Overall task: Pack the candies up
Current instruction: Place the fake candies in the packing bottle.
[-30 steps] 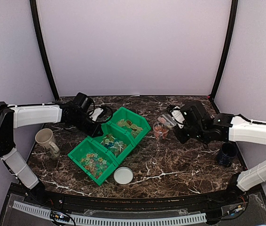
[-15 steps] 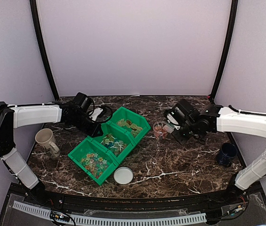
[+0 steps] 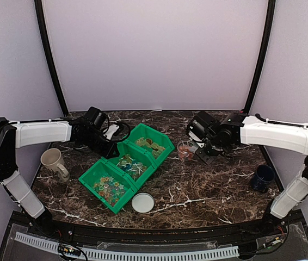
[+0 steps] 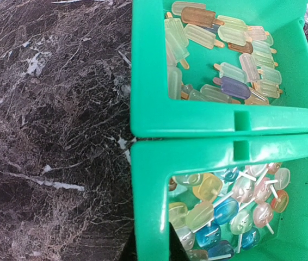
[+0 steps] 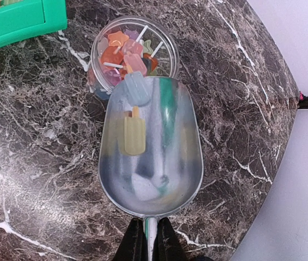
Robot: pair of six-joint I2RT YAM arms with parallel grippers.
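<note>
The candies lie in the three compartments of a green bin (image 3: 87, 178): popsicle shapes (image 4: 219, 49), round lollipops (image 4: 225, 209) and small mixed ones (image 3: 108, 187). My left gripper (image 4: 151, 250) is shut on the bin's rim (image 4: 149, 206) at its left side. My right gripper (image 5: 151, 228) is shut on the handle of a metal scoop (image 5: 151, 157). The scoop's lip rests over a clear jar (image 5: 97, 65) that holds candies. A yellow popsicle candy (image 5: 134, 135) lies in the scoop and a blue one (image 5: 137, 87) sits at its lip.
A white round lid (image 3: 142, 203) lies in front of the bin. A beige mug (image 3: 53, 162) stands at the left and a dark blue mug (image 3: 263, 178) at the right. The jar (image 3: 185, 149) stands just right of the bin.
My right arm has turned its gripper and lowered it a little, with the scoop's lip over the jar. The left arm and the bin have not moved.
</note>
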